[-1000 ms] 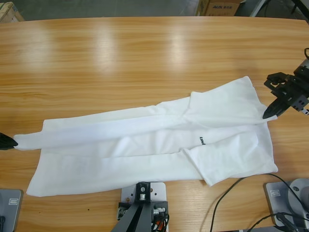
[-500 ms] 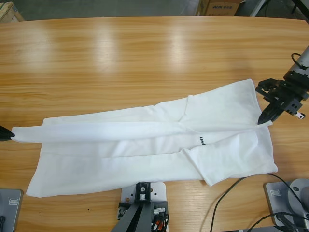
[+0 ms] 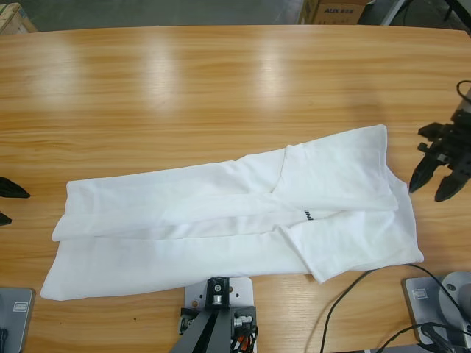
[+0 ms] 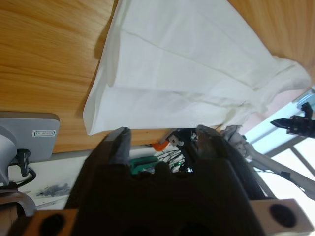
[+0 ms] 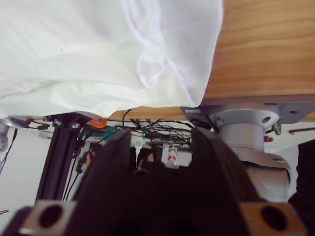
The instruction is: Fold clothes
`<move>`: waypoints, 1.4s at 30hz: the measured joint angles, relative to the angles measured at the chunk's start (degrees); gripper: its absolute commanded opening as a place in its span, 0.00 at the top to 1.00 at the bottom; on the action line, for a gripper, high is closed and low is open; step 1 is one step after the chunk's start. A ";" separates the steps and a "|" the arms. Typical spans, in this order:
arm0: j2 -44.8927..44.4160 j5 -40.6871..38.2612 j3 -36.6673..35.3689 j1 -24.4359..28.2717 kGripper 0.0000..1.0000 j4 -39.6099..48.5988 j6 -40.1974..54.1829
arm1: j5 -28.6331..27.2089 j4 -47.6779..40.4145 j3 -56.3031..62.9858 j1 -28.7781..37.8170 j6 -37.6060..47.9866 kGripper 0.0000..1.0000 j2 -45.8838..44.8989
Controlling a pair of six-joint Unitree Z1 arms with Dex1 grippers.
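The T-shirt (image 3: 235,209) lies flat on the table (image 3: 184,88), folded lengthwise into a long band that runs from the table's left part to its right part, nearer the front edge. Its upper long edge is turned over onto the body, forming a narrower top layer; a lower layer shows beneath it along the front. At the right end a sleeve (image 3: 360,246) spreads toward the front edge, and another fold of cloth (image 3: 338,165) rises toward the back. A short dark line of lettering (image 3: 307,215) sits on the chest, partly covered by the fold. The left gripper (image 3: 6,200) is at the left edge of the high view, jaws parted, holding nothing, apart from the shirt's left end. In the left wrist view its two jaws stand open with the shirt's (image 4: 197,69) corner beyond them, not between them. The right gripper (image 3: 436,176) hangs just beside the shirt's right end, jaws spread wide and empty. The right wrist view shows the cloth (image 5: 108,54) beyond the open jaws, untouched. A black cable (image 3: 346,290) trails over the front edge.
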 measured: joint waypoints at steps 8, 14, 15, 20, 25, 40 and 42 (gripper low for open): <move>0.38 2.06 0.70 -6.89 0.08 -8.98 6.92 | 10.18 -17.18 -2.29 2.44 -11.96 0.01 -17.13; -0.89 13.06 -5.11 -28.59 0.05 -8.25 19.55 | 0.17 -28.25 6.04 13.52 -13.60 0.01 -32.00; -1.16 15.54 -5.69 -32.33 0.03 -7.71 20.77 | -1.38 -28.81 7.52 14.30 -13.60 0.01 -33.12; -1.47 25.10 -6.07 -44.78 0.01 -5.97 28.83 | -4.40 -30.36 11.83 16.29 -10.41 0.02 -33.86; -0.71 29.29 -6.36 -50.88 0.02 -5.56 36.70 | -4.56 -31.54 13.58 17.63 -8.49 0.02 -35.43; 16.62 37.38 -9.09 -65.05 0.01 -13.93 40.15 | -4.56 -32.78 14.95 17.88 -6.99 0.02 -38.18; 19.23 37.38 -9.08 -65.11 0.01 -16.77 40.44 | -4.56 -32.78 14.95 17.89 -6.91 0.02 -38.25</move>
